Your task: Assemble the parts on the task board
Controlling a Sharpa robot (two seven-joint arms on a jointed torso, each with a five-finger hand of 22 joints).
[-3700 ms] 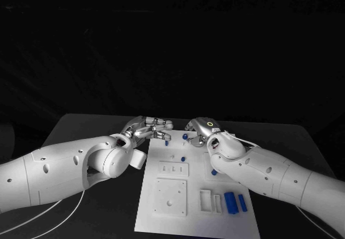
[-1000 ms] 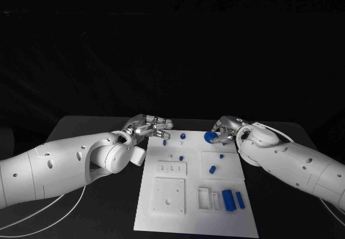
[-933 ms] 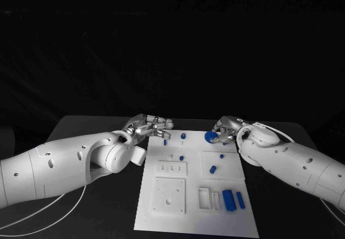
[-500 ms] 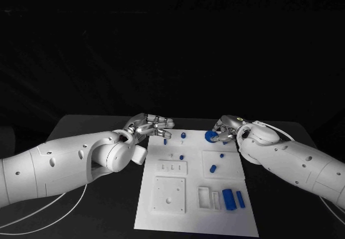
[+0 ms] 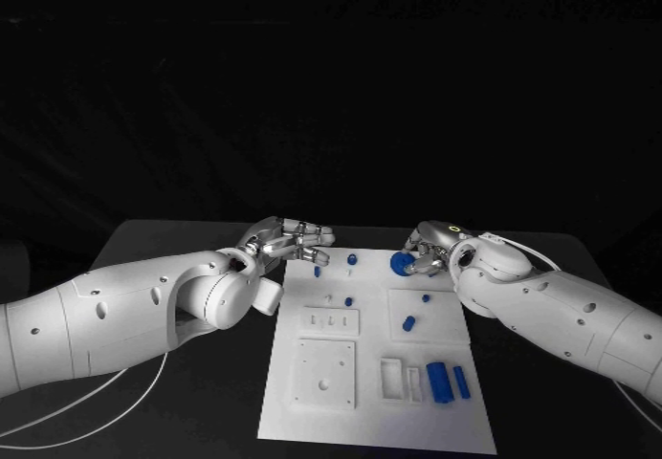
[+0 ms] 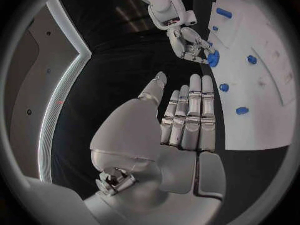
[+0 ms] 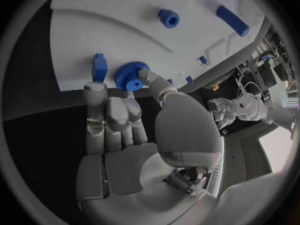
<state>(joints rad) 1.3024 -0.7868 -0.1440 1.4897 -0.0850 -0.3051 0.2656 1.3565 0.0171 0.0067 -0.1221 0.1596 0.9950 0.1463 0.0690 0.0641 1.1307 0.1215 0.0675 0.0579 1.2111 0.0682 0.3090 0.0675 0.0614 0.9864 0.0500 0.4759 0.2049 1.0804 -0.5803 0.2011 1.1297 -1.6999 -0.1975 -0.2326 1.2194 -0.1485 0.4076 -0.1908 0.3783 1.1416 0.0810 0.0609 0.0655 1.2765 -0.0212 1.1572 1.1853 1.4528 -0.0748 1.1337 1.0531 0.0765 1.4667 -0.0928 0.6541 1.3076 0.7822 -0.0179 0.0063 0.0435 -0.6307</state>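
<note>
1. A blue gear (image 5: 403,262) is pinched in the fingertips of the right hand (image 5: 431,251), at the far right corner of the white task board (image 5: 315,421); in the right wrist view the thumb presses the gear (image 7: 130,76) from one side and the other fingers (image 7: 112,116), held close together, meet it from the other
2. Whether the gear touches the board or sits just above it cannot be told
3. Just beside the gear in the right wrist view stands a small blue peg (image 7: 99,67), near the board's edge
4. The left hand (image 5: 287,240) is at the far left corner of the board and holds nothing; in the left wrist view its fingers (image 6: 189,116) lie straight and pressed side by side, with the thumb (image 6: 154,89) set apart
5. Two small blue pegs (image 5: 350,259) stand along the board's far edge between the two hands
6. Toward the middle of the board are a small blue knob (image 5: 349,301) beside a slotted plate (image 5: 331,324) and a short blue cylinder (image 5: 408,324) on the right half
7. Near the right edge, toward the near end, two blue bars (image 5: 439,382) lie side by side next to a white slotted holder (image 5: 396,381)
8. A square white plate (image 5: 327,374) sits on the left half of the board
9. The board lies on the black table (image 5: 165,239)
</note>
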